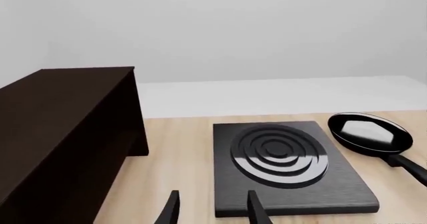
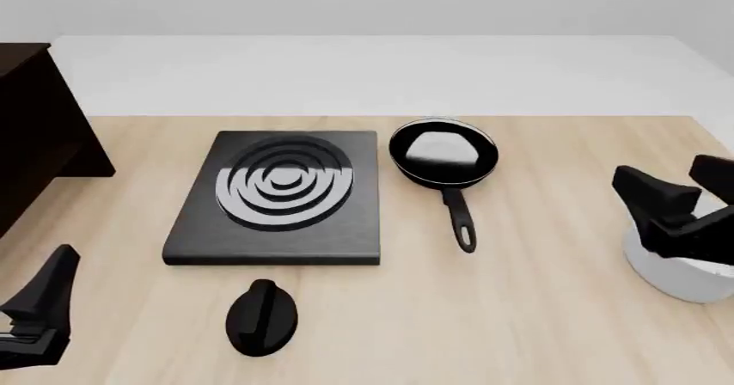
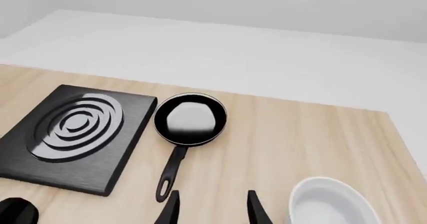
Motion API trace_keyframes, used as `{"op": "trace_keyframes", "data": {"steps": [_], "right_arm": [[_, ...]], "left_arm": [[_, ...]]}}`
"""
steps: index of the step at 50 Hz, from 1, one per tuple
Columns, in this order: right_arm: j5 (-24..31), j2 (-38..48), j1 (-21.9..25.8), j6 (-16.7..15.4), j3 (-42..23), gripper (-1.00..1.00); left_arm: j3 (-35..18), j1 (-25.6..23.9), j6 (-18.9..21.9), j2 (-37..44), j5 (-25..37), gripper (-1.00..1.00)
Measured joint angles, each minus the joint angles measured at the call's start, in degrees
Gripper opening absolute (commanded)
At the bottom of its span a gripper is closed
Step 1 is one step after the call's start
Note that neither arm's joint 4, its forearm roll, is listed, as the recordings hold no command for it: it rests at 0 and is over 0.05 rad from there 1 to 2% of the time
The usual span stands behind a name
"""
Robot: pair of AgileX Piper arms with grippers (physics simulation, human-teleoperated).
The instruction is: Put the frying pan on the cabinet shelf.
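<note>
The frying pan [image 2: 444, 153] is small, round and black with a glossy inside. It rests on the wooden table just right of the stove plate, its long handle [image 2: 459, 217] pointing toward me. It also shows as the frying pan [image 1: 370, 133] and the frying pan [image 3: 190, 119]. The dark brown cabinet [image 2: 34, 136] stands at the far left; on the cabinet [image 1: 67, 134] only the top and outer side show, and its shelf is hidden. My left gripper [image 2: 55, 273] hovers open near the front left edge. My right gripper [image 2: 665, 180] is open above the bowl, well right of the pan.
A black square stove plate [image 2: 281, 196] with silver rings lies mid-table between cabinet and pan. A black knob [image 2: 264, 316] sits in front of it. A white bowl [image 2: 682, 273] stands at the right edge under my right gripper. A pale wall runs behind the table.
</note>
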Motion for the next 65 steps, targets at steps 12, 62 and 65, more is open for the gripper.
{"op": "trace_keyframes", "data": {"steps": [12, 62, 65], "right_arm": [[-1.6, 7.0, 3.2, 0.5, -1.0, 1.00], [-10.1, 29.7, 9.1, 2.0, -0.7, 1.00], [-10.3, 31.2, 9.4, 1.8, -1.1, 1.00]], "left_arm": [[0.0, 0.0, 0.1, 0.0, 0.2, 1.00], [0.0, -1.4, 1.9, 0.4, 0.3, 1.00], [0.0, -1.6, 2.2, 0.0, 0.7, 1.00]]}}
